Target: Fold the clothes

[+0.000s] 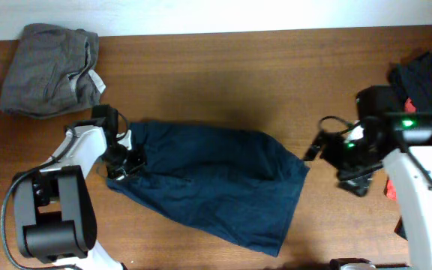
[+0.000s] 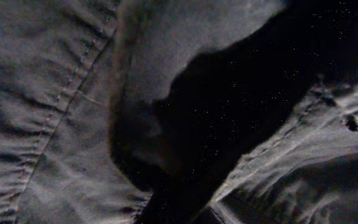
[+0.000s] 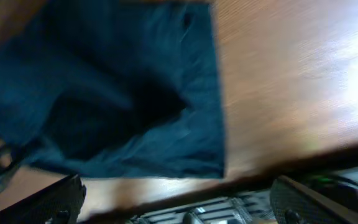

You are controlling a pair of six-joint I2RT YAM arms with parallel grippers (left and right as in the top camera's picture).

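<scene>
Clothes are spread over the brown wooden table (image 1: 238, 75), and the biggest, a large, wrinkled, dark navy-blue garment (image 1: 216, 180), lies mostly flat across the middle. At the far left corner sits a rumpled grey-olive fabric garment (image 1: 47, 71). On the right edge there's a crumpled black garment (image 1: 426, 79) with a scrap of red cloth (image 1: 390, 187) showing nearer the front.

Now the arms. The left gripper (image 1: 121, 163) is pinched together on the navy-blue garment's left edge, its camera filled with cloth. The right gripper (image 1: 312, 150) hangs just beside the right corner, fingers wide apart and holding nothing.

The risk, I'd say, is that thin pinch. If the left arm lifts alone, the cloth could slip out or drag and bunch instead of folding cleanly.

No basket or bin in sight; everything lies straight on the wood.
</scene>
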